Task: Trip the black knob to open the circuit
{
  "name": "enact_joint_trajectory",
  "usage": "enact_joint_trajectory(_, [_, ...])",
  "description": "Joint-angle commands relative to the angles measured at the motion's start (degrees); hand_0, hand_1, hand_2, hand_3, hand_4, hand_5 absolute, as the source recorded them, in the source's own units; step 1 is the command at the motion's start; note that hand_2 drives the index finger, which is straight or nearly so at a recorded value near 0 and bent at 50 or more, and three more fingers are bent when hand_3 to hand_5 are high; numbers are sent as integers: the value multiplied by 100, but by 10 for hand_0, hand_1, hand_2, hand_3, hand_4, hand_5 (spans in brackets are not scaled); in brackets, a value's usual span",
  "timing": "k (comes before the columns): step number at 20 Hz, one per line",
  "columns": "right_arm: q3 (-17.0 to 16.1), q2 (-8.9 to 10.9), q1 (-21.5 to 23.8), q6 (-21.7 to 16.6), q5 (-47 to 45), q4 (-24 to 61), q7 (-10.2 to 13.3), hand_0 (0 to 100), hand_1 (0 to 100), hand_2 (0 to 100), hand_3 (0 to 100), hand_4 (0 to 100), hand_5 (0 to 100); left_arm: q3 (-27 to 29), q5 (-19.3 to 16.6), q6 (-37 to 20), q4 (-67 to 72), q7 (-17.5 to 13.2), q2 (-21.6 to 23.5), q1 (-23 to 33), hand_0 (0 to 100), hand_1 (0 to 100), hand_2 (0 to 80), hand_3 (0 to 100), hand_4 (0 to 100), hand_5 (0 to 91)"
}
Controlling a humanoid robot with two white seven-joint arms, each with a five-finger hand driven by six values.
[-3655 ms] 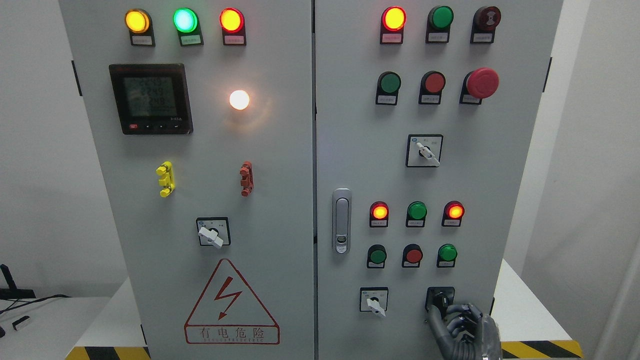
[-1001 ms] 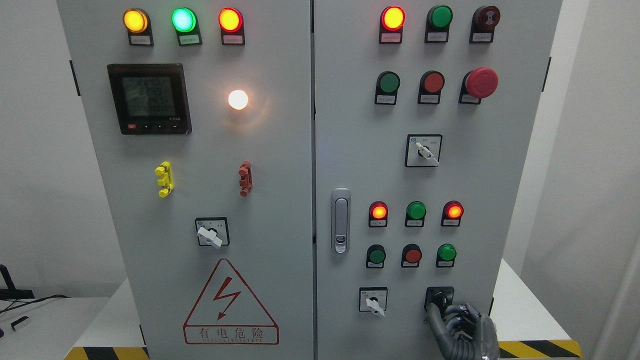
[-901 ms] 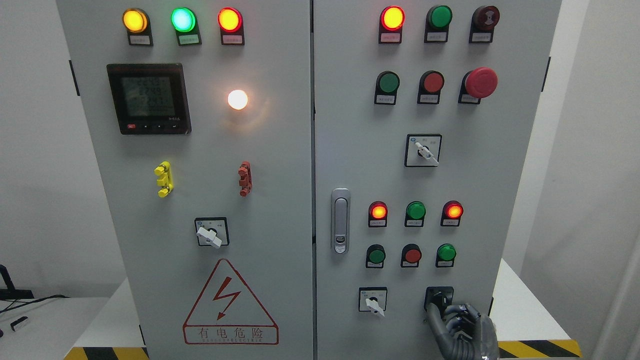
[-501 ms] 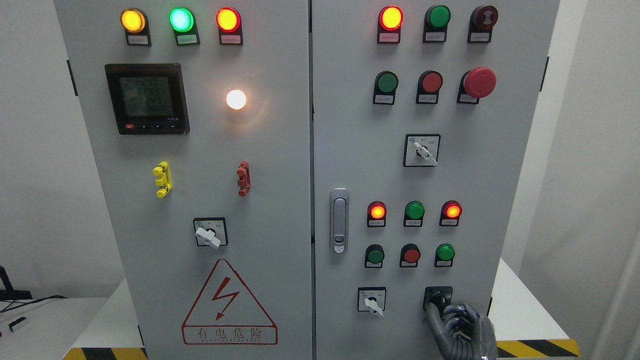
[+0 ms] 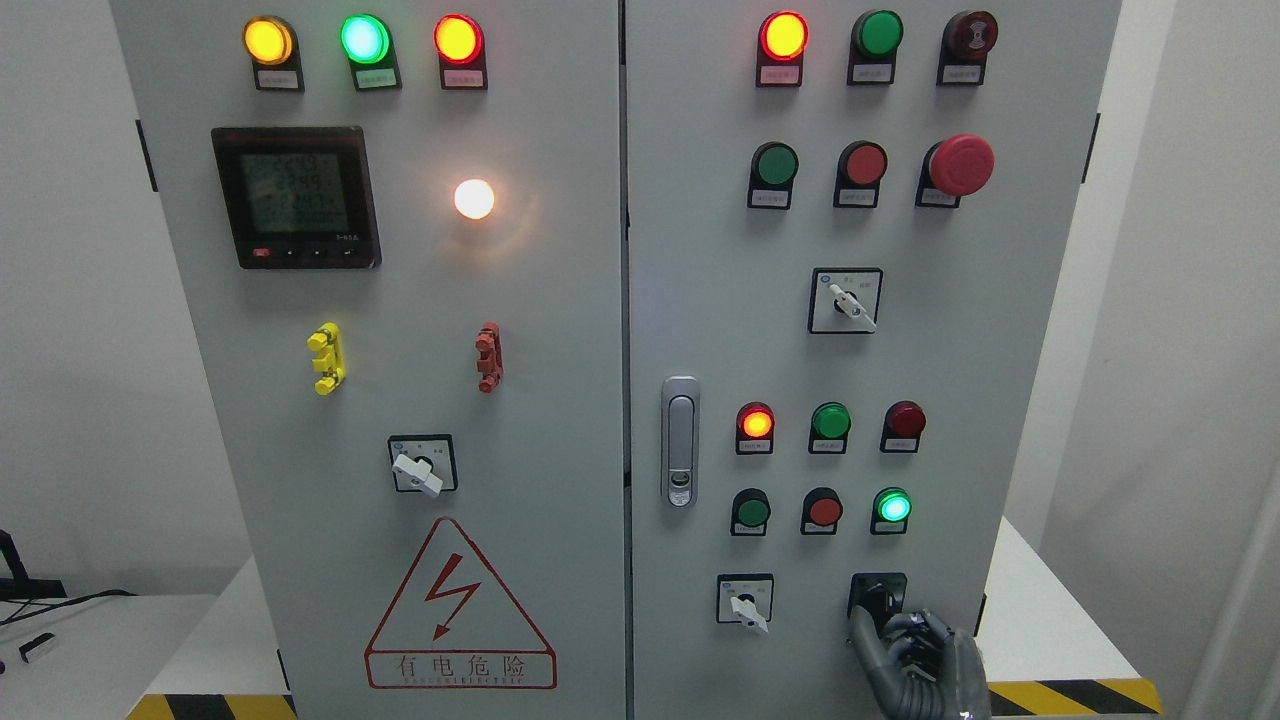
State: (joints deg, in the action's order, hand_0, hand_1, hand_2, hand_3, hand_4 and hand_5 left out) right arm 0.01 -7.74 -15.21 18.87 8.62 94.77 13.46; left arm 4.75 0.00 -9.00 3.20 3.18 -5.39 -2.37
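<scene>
The black knob (image 5: 880, 596) sits in a black square plate at the lower right of the grey cabinet's right door (image 5: 700, 300). My right hand (image 5: 893, 626) comes up from the bottom edge; its thumb lies against the knob's lower left and its fingers curl at the knob's lower right, gripping it. The hand covers the knob's lower part. Above it, the right-hand red lamp (image 5: 905, 419) is dark and the green lamp (image 5: 893, 507) below it glows. My left arm does not show.
A white selector switch (image 5: 745, 603) sits just left of the knob. A door latch handle (image 5: 680, 441) is on the door's left edge. A red mushroom stop button (image 5: 962, 164) is higher up. A white table with a striped edge (image 5: 1075, 695) lies at the right.
The right-hand red lamp above the knob has gone out and the green lamp below it has lit. My right hand has stayed on the knob, shifting slightly.
</scene>
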Motion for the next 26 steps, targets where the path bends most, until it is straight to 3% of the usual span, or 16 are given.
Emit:
enact_joint_trajectory(1, [78, 1, -26, 2, -45, 7, 16, 307, 654, 645, 899, 894, 972, 0, -176, 3, -3, -1, -6, 0, 120, 389, 0, 0, 0, 0])
enact_joint_trajectory(26, [78, 0, -61, 11, -203, 16, 25, 307, 654, 649, 901, 898, 975, 0, -176, 3, 5, -1, 3, 0, 120, 389, 0, 0, 0, 0])
